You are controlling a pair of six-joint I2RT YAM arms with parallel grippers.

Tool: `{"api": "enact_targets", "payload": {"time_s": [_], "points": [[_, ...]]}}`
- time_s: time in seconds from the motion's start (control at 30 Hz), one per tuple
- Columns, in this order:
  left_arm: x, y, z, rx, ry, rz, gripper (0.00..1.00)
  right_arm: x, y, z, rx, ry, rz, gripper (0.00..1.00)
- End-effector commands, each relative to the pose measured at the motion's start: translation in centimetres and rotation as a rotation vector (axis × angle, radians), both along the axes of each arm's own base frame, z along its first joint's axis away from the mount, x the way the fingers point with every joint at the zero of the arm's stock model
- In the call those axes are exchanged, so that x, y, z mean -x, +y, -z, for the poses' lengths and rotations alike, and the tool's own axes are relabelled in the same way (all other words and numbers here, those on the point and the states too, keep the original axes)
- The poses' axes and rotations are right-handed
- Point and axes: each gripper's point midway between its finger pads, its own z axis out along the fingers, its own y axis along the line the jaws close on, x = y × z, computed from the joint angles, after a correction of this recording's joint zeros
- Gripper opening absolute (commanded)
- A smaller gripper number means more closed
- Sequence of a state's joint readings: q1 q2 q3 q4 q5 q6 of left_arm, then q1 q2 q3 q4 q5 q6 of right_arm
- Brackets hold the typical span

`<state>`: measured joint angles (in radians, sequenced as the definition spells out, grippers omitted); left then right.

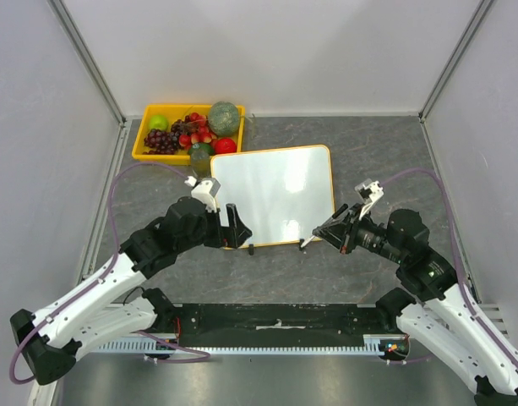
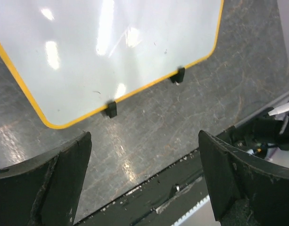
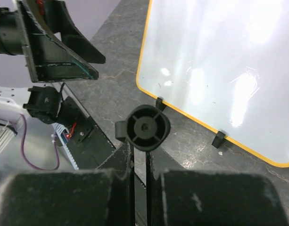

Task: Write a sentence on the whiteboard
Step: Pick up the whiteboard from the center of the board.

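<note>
Left pincer [image 1: 232, 228] spread wide and empty above the counter [image 1: 368, 144], just off the near left corner of the whiteboard [image 1: 275, 194], right pincer [image 1: 335, 225] clamped on a black marker [image 3: 146, 128], tip by the board's near edge, beside a black clip [image 2: 179, 75], yellow fruit tray [image 1: 145, 155] just beyond the far left corner.

No text, label, brand, number or sign can be read in any view. The whiteboard [image 1: 275, 196] bears only glare and a few faint dark specks [image 2: 96, 92], none of which forms a legible character.
</note>
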<state>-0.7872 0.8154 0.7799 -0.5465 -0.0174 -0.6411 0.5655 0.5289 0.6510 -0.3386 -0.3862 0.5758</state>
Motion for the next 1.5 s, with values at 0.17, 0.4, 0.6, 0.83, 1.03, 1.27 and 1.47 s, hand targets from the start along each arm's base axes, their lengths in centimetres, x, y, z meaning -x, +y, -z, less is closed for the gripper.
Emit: {"api": "enact_targets", "payload": {"time_s": [0.17, 0.4, 0.6, 0.83, 1.03, 1.27, 1.47], "points": [[-7.9, 1.3, -2.4, -0.05, -0.164, -0.06, 0.99, -4.0, 1.4, -0.4, 0.028, -0.069, 0.035, 0.0], [-12.3, 5.9, -0.4, 0.053, -0.129, -0.136, 0.99, -6.5, 2.8, -0.9, 0.026, -0.093, 0.025, 0.0], [-13.7, 6.9, 2.0, 0.226, -0.093, -0.135, 0.97, -8.0, 3.3, -1.9, -0.076, -0.079, -0.029, 0.0], [-14.1, 5.0, 4.4, 0.321, -0.07, -0.038, 0.94, -10.2, 1.1, -2.6, -0.208, -0.029, -0.026, 0.0], [-14.5, 3.7, 5.4, 0.378, -0.062, 0.051, 0.89, -11.2, -0.2, -3.2, -0.2, -0.042, -0.007, 0.0], [-13.7, 2.3, 6.4, 0.451, -0.04, 0.155, 0.7, -11.2, -0.2, -3.4, -0.186, -0.05, -0.013, 0.0], [-12.5, 1.9, 8.5, 0.449, 0.002, 0.16, 0.43, -10.9, -0.3, -3.1, -0.18, -0.049, -0.016, 0.0]]}}
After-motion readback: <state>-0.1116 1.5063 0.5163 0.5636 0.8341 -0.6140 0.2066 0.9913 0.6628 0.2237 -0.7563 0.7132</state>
